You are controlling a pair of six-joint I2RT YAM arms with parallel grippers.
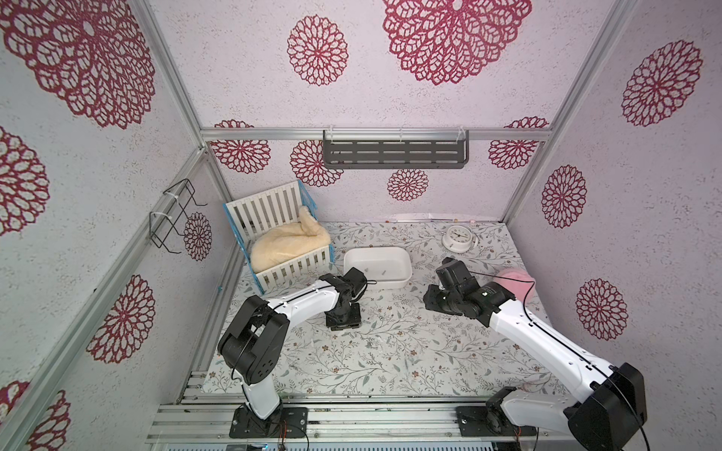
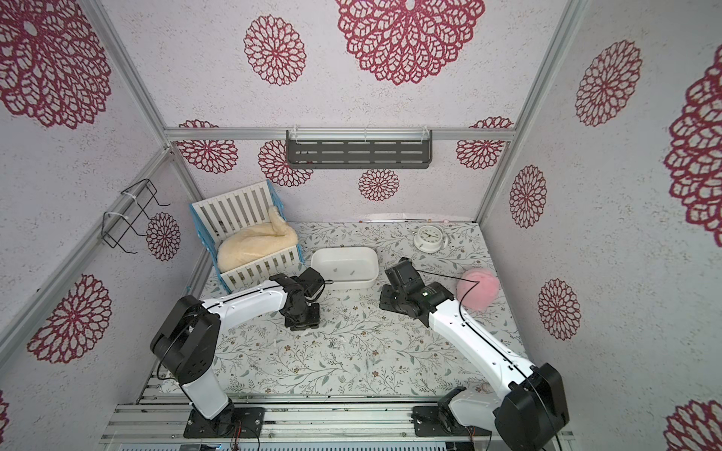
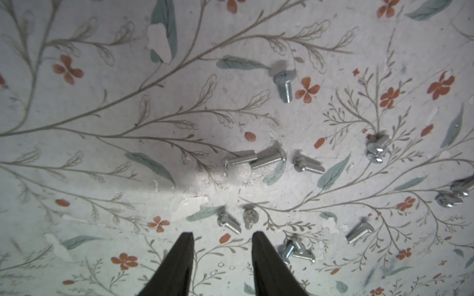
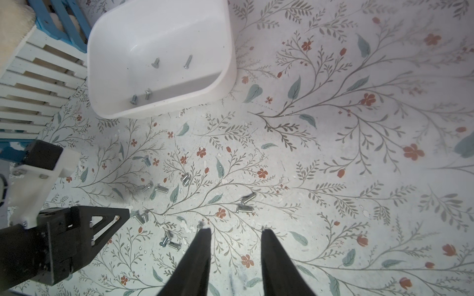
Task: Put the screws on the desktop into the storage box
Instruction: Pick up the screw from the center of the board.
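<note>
Rosette-papered walls enclosed the leaf-printed tabletop, strewn with screws; the left gripper and right gripper stood spread, empty.

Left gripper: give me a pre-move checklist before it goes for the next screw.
1. left gripper open and empty: ok.
2. Single target: not ok. The two screws just ahead of its tips lie close together, so it may catch both.
3. Tip height above the desktop: cannot tell.
4. right gripper open, empty and apart from the left one: ok.
5. storage box upright and open, with four screws inside: ok.
6. Desktop cleared: not ok. Many more lie scattered on it.
</note>
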